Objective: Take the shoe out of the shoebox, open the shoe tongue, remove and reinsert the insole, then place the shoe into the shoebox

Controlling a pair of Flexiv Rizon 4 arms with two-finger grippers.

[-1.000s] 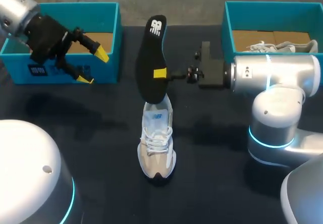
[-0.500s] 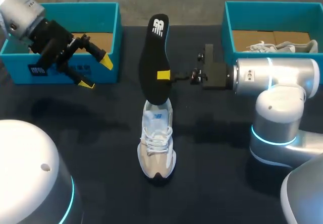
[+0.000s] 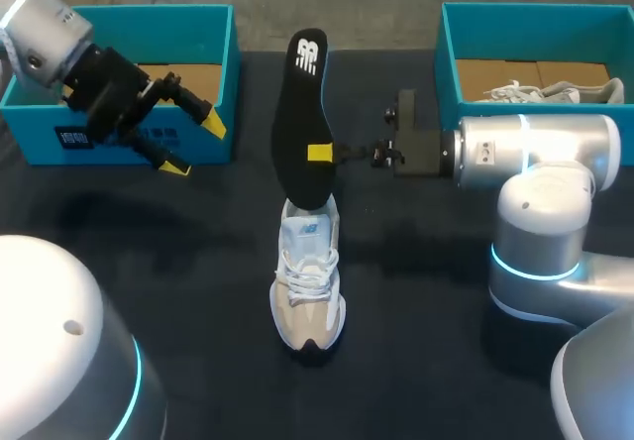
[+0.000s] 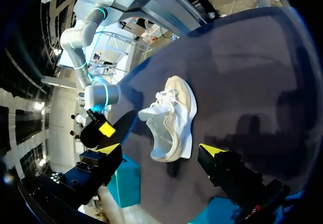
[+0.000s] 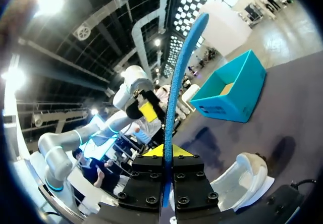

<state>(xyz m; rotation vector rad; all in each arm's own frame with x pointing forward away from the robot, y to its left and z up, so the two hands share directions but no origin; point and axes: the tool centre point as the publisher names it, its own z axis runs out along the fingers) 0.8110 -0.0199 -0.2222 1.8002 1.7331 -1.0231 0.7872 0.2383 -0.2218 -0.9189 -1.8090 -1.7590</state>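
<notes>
A white and beige shoe (image 3: 308, 281) stands on the dark table, toe toward me. Its black insole (image 3: 300, 123) is upright above the heel, the lower end at the shoe's opening. My right gripper (image 3: 319, 153) is shut on the insole's edge from the right. In the right wrist view the insole (image 5: 179, 72) rises edge-on from the gripper (image 5: 166, 151), with the shoe (image 5: 242, 176) below. My left gripper (image 3: 194, 145) hangs open in front of the left shoebox (image 3: 149, 10), apart from the shoe. In the left wrist view the shoe (image 4: 171, 118) lies ahead of the open gripper (image 4: 160, 149).
A second teal shoebox (image 3: 535, 10) at the back right holds another light shoe (image 3: 550, 91). The right arm's base (image 3: 545, 262) stands to the right of the shoe. My left arm's base (image 3: 59, 361) fills the near left corner.
My left gripper has moved down slightly, still open. The right gripper and insole have barely shifted.
</notes>
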